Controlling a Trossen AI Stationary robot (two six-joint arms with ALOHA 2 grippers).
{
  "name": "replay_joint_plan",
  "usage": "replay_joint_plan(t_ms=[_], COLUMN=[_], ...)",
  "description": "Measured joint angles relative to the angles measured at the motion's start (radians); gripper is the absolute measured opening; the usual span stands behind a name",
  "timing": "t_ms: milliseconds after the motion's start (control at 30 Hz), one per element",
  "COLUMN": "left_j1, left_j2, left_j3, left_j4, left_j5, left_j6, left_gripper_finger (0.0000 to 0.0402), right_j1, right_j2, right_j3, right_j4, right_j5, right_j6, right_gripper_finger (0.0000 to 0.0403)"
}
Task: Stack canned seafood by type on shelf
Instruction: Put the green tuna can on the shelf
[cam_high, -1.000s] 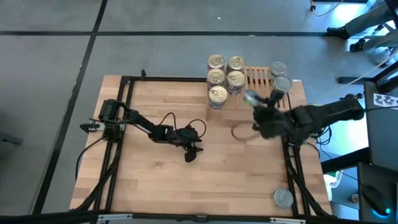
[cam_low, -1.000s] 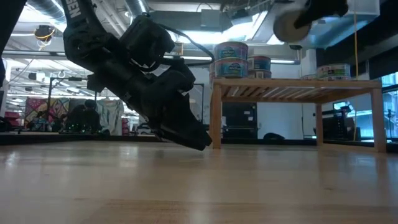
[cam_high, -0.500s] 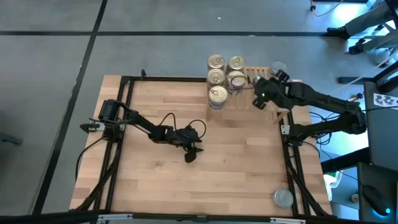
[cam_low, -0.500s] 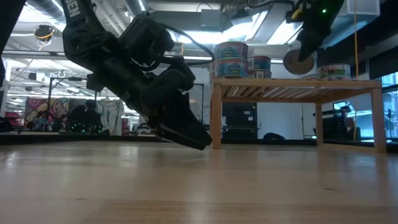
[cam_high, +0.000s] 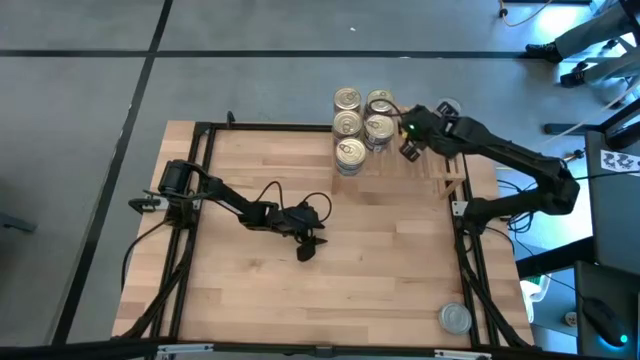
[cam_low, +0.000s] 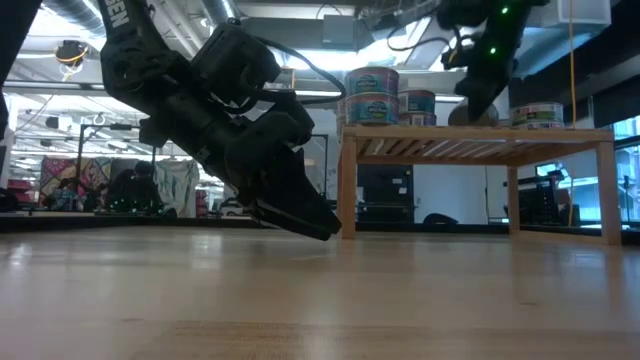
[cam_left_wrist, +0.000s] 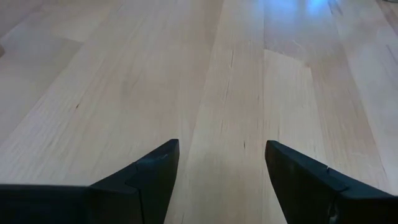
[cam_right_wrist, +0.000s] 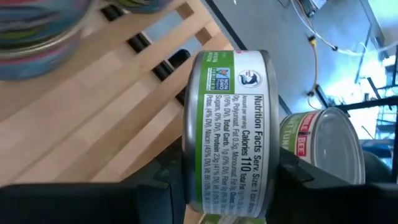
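My right gripper (cam_high: 408, 143) hovers over the shelf (cam_high: 438, 165), a small rack of light wooden slats at the table's far right, shut on a tin (cam_right_wrist: 227, 130) with a green and white label. Gold-topped tins (cam_high: 349, 126) are stacked on the shelf's left part. A silver-topped tin (cam_right_wrist: 326, 152) sits on the slats beside the held one. In the low view the right gripper (cam_low: 482, 88) hangs just above the shelf top (cam_low: 480, 132). My left gripper (cam_high: 308, 246) waits open, low over the middle of the table, with only bare wood between its fingers (cam_left_wrist: 221, 168). My right gripper pinches the tin across its two flat ends (cam_right_wrist: 190, 168), one finger (cam_right_wrist: 155, 193) on each. The fingers slant down from the table's right side. The tin is turned on edge, its labelled wall toward the wrist camera, close over the slats; whether it touches them I cannot tell.
One silver-topped tin (cam_high: 456, 318) lies alone near the table's near right corner. The black frame rails (cam_high: 200, 200) run along the table's left and right sides. The wooden tabletop (cam_high: 380, 270) lies between the arms.
My right gripper has carried the tin from above the table's right middle toward the far edge, over the shelf, sinking and rolling its wrist on the way. The tin has come down close to the slats. My left arm has kept still.
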Motion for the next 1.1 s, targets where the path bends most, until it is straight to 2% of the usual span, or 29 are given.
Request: replay_joint_plan(t_ms=[133,300,833,933,1100], left_j1=[0.000,0.000,0.000,0.000,-0.005], left_j2=[0.000,0.000,0.000,0.000,0.000], left_j3=[0.000,0.000,0.000,0.000,0.000], left_j4=[0.000,0.000,0.000,0.000,0.000], left_j5=[0.000,0.000,0.000,0.000,0.000], left_j6=[0.000,0.000,-0.015,-0.027,-0.028], left_gripper_finger=[0.0237,0.0237,0.0237,0.0237,0.0237], right_j1=[-0.032,-0.060,-0.063,-0.063,-0.063], right_j2=[0.043,0.079,0.098,0.098,0.098], right_j3=[0.000,0.000,0.000,0.000,0.000], right_j4=[0.037,0.067,0.063,0.054,0.050], right_j5=[0.004,0.072,0.090,0.092,0.093], right_j6=[-0.028,-0.076,-0.088,-0.088,-0.087], right_gripper_finger=[0.0143,0.0148,0.0154,0.0177,0.0237])
